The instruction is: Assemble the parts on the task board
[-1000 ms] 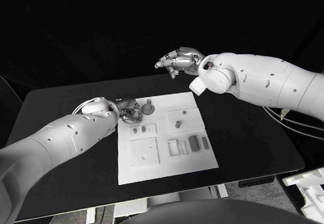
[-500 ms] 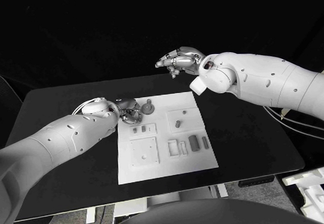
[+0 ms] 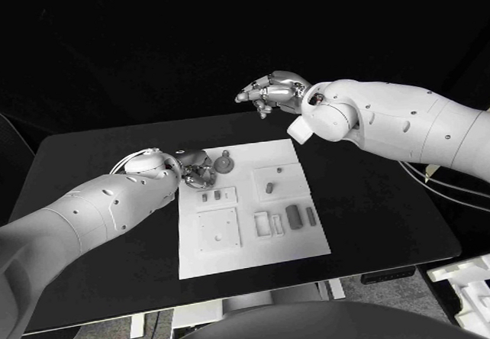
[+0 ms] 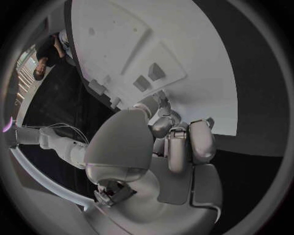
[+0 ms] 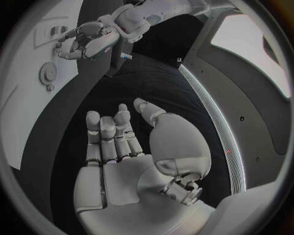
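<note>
Room dark, background black, but a person shows past the black table [image 3: 83, 224] in the left wrist view. Light falls from above onto the white task board [image 3: 249, 253], which glares bright and nearly washes out; small parts on it cast short soft shadows. White arms well lit on top, shaded underneath. Left hand [image 3: 193, 168] and right hand [image 3: 272, 91] show specular glints on metal. Wrist views heavily fisheye: board edges bend, dark vignette rings each circle, rim areas soft. Near palms slightly blurred. Head view reasonably sharp.

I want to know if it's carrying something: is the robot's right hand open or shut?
Open. In the right wrist view the right hand has its fingers stretched out with nothing in the palm, above the black table.
</note>
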Robot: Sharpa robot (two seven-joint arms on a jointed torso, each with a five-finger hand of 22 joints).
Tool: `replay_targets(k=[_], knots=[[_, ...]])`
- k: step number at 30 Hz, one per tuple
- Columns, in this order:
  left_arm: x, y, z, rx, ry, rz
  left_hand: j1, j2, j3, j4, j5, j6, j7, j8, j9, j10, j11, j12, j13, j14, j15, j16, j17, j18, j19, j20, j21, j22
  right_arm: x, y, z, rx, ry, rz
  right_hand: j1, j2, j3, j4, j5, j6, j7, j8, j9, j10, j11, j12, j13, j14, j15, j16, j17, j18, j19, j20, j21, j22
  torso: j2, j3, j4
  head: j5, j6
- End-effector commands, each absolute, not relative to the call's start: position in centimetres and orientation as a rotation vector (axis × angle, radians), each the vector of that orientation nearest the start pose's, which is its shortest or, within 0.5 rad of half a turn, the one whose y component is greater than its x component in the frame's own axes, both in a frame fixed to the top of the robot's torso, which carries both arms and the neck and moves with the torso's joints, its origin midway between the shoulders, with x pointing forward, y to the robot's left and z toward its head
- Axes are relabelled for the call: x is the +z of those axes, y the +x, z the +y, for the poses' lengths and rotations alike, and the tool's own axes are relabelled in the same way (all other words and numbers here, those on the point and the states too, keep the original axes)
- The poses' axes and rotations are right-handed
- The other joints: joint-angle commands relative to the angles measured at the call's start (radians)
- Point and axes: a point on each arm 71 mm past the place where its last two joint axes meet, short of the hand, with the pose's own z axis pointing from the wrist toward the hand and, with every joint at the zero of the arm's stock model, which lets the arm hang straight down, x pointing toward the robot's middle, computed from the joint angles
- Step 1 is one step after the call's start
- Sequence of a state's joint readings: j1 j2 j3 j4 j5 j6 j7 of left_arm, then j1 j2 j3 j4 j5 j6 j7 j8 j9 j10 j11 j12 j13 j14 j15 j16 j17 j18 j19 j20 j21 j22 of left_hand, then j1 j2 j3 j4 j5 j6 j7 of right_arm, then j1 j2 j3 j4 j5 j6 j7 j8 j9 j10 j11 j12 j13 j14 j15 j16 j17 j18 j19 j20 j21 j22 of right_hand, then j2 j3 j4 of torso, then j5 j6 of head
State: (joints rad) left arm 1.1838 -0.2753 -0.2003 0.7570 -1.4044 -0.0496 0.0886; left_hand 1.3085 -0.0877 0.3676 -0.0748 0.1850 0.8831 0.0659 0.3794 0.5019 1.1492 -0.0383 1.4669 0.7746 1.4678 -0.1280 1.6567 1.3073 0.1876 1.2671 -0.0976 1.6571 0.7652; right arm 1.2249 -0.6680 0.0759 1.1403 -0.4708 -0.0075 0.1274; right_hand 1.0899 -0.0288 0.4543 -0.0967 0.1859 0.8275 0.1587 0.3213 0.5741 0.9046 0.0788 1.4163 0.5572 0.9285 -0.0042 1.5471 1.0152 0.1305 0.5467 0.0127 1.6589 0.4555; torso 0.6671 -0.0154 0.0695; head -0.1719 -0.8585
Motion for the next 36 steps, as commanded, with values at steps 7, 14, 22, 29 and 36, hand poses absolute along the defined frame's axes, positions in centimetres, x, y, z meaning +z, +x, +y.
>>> replay_targets(k=[7, 14, 22, 29, 36], knots=[[-28.25, 56.08, 11.01, -0.574, 0.356, 1.970, -0.002, -0.017, -0.006, -0.009, -0.001, 0.103, 0.077, -0.015, -0.004, -0.032, 0.024, 0.005, 0.001, 0.228, 0.002, 0.148, 0.298, 0.074, -0.001, -0.005, 0.140, 0.002, -16.40, 56.13, -21.59, 1.330, 0.699, 1.739, -0.012, 0.001, 0.006, -0.001, -0.003, -0.003, 0.005, 0.005, 0.000, -0.004, -0.002, 0.006, 0.002, 0.001, -0.006, 0.005, 0.002, 0.005, -0.003, -0.002, 0.110, 0.001, 0.000, 0.0009, -0.0013, -0.001, 0.002], [-28.33, 56.12, 11.26, -0.566, 0.353, 1.981, -0.003, -0.027, -0.012, -0.016, -0.001, 0.082, 0.073, -0.028, -0.009, -0.033, 0.025, 0.004, 0.001, 0.230, 0.002, 0.147, 0.300, 0.074, 0.000, -0.005, 0.139, 0.003, -16.40, 56.13, -21.71, 1.328, 0.700, 1.739, -0.012, 0.001, 0.006, -0.001, -0.003, -0.003, 0.005, 0.005, 0.000, -0.004, -0.002, 0.006, 0.002, 0.001, -0.006, 0.005, 0.002, 0.005, -0.003, -0.002, 0.110, 0.001, 0.000, 0.0012, -0.0011, -0.002, 0.002], [-28.28, 56.08, 11.19, -0.578, 0.351, 1.976, -0.011, -0.045, -0.040, -0.031, -0.001, 0.013, 0.061, -0.061, -0.024, -0.034, 0.029, -0.001, 0.000, 0.231, 0.002, 0.146, 0.303, 0.074, 0.000, -0.005, 0.136, 0.007, -16.40, 56.12, -21.69, 1.329, 0.699, 1.739, -0.012, 0.001, 0.006, -0.001, -0.003, -0.003, 0.005, 0.005, 0.000, -0.005, -0.002, 0.006, 0.002, 0.001, -0.006, 0.005, 0.002, 0.005, -0.003, -0.002, 0.110, 0.001, 0.000, 0.0008, -0.0002, -0.004, 0.003], [-28.20, 56.06, 11.30, -0.603, 0.337, 1.967, -0.016, -0.053, -0.061, -0.037, -0.002, -0.029, 0.048, -0.075, -0.032, -0.034, 0.031, -0.005, 0.000, 0.235, 0.002, 0.146, 0.309, 0.074, -0.001, -0.004, 0.135, 0.009, -16.40, 56.15, -21.76, 1.326, 0.701, 1.737, -0.012, 0.001, 0.006, -0.001, -0.003, -0.003, 0.005, 0.005, 0.000, -0.005, -0.002, 0.006, 0.002, 0.001, -0.006, 0.005, 0.002, 0.005, -0.003, -0.002, 0.110, 0.001, 0.000, 0.0006, -0.0012, -0.004, 0.004], [-28.06, 56.12, 11.46, -0.607, 0.329, 1.948, -0.016, -0.058, -0.094, -0.041, -0.002, -0.122, 0.011, -0.090, -0.046, -0.028, 0.034, -0.008, 0.000, 0.240, 0.002, 0.147, 0.317, 0.074, 0.000, -0.004, 0.133, 0.012, -16.40, 56.14, -21.76, 1.327, 0.701, 1.737, -0.013, 0.001, 0.006, -0.001, -0.003, -0.003, 0.005, 0.005, 0.000, -0.005, -0.002, 0.006, 0.002, 0.001, -0.006, 0.005, 0.002, 0.005, -0.003, -0.002, 0.110, 0.001, 0.000, 0.0002, -0.0004, -0.004, 0.005]])
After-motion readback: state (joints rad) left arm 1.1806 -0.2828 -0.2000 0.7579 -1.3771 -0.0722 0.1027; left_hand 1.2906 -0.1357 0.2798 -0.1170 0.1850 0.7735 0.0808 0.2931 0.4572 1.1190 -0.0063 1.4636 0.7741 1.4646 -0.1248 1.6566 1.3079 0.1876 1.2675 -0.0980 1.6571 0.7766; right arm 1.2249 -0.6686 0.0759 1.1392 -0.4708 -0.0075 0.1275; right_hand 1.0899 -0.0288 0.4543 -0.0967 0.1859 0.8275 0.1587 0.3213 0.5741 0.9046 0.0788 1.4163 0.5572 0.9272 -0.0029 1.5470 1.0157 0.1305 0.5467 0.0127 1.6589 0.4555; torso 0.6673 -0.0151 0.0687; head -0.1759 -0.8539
